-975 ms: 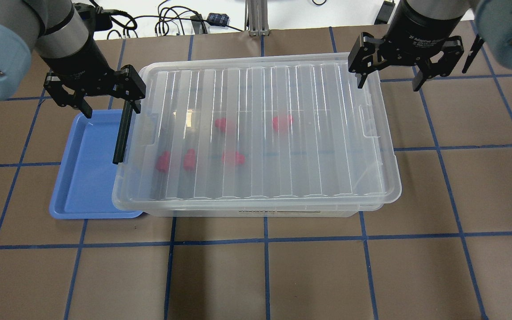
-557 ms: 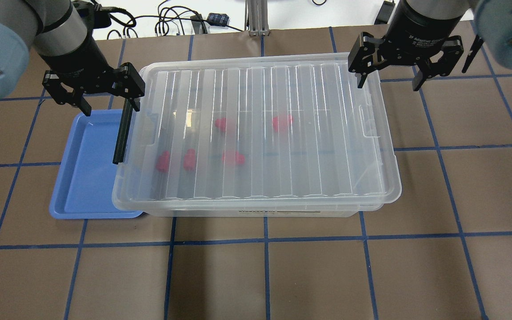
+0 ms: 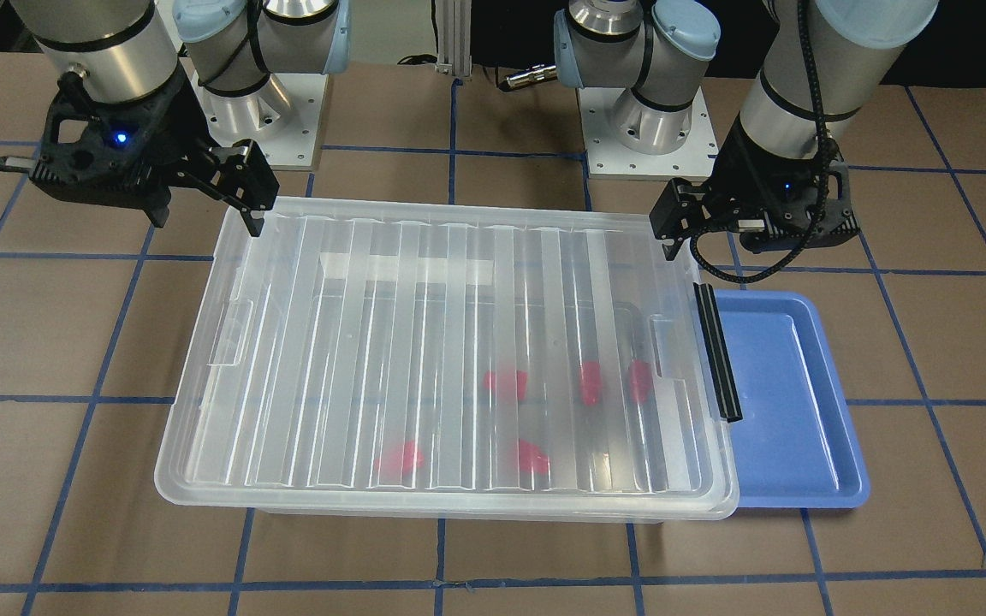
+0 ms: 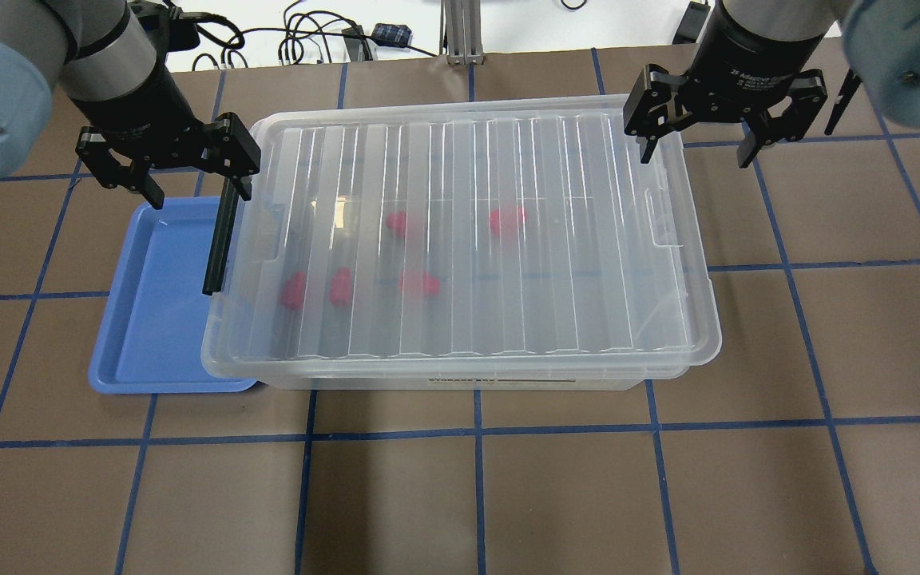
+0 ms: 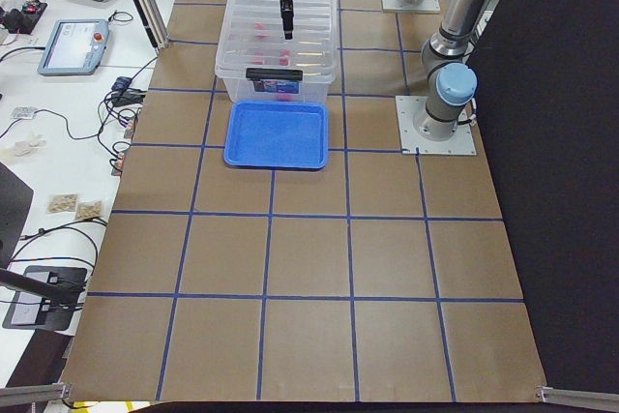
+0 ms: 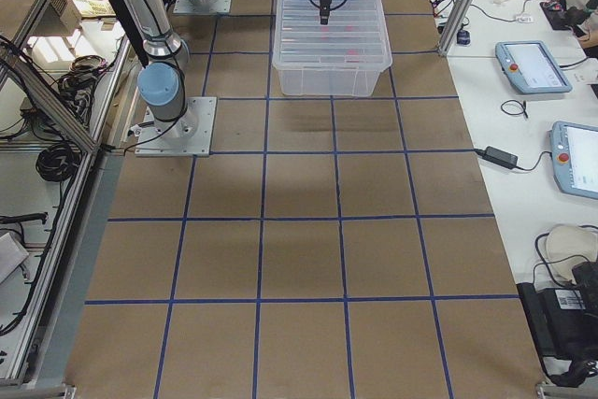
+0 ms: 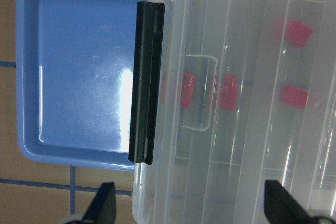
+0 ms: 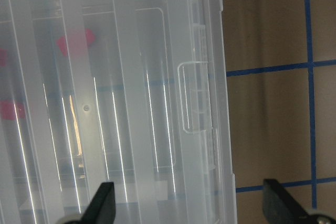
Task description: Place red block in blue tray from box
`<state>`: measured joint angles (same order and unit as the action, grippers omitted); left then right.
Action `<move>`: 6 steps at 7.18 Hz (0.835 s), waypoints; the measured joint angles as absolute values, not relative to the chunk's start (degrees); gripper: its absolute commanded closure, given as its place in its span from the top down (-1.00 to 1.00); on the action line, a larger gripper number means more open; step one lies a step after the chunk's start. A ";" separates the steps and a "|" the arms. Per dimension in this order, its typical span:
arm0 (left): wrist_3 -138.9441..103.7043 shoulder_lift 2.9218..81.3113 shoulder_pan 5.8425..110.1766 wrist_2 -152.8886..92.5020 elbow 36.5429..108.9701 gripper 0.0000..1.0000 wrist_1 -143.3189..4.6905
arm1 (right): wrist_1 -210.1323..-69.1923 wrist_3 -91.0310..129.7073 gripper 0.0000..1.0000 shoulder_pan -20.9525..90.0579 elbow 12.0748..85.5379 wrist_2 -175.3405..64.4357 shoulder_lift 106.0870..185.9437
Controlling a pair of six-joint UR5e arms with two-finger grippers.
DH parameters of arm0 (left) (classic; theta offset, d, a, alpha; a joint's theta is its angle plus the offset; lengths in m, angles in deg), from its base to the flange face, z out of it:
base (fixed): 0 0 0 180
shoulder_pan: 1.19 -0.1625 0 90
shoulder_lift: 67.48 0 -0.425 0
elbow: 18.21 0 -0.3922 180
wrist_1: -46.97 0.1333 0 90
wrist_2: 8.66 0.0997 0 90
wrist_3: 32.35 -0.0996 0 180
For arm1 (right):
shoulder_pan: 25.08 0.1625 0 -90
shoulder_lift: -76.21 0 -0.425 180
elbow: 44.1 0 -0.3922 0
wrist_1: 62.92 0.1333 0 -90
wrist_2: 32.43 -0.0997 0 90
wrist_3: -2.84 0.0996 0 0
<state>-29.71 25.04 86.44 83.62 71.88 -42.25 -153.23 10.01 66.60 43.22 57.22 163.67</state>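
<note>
Reading "Adaptive" above right jaws | box [image 4: 364,382] front label [image 4: 500,381] illegible | lid [image 4: 572,239] on

Left gripper [image 4: 200,188], jaws spread wide and fingers pointing down, hangs above the left short end of the box [image 4: 468,357]. Right gripper [image 4: 696,153], likewise open and vertical, hangs above its right short end. Both forearms slant outward from the box.

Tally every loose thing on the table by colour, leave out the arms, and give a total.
Small red plastic blocks, inside the bin: 5
Shallow light-blue plastic tray: 1
Large clear lidded plastic bin: 1
Total: 7
</note>
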 measured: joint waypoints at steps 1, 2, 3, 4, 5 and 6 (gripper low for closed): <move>-29.73 25.06 86.43 83.63 72.04 1.00 -42.24 | -155.29 8.18 1.00 65.75 44.74 57.25 162.03; -29.77 25.07 86.36 83.64 72.10 1.00 -42.24 | -158.85 6.38 1.00 64.25 47.20 57.24 160.53; -29.79 25.07 86.31 83.68 72.11 1.00 -42.24 | -162.97 4.81 1.00 62.67 50.20 57.24 159.73; -29.78 25.13 86.29 83.69 72.10 1.00 -42.26 | -167.26 2.81 1.00 61.43 53.24 57.28 159.42; -29.75 25.18 86.27 83.65 72.10 1.00 -42.28 | -170.89 1.15 1.00 60.72 55.72 57.29 159.32; -29.72 25.22 86.27 83.64 72.05 1.00 -42.27 | -173.50 0.32 1.00 60.40 57.54 57.28 159.26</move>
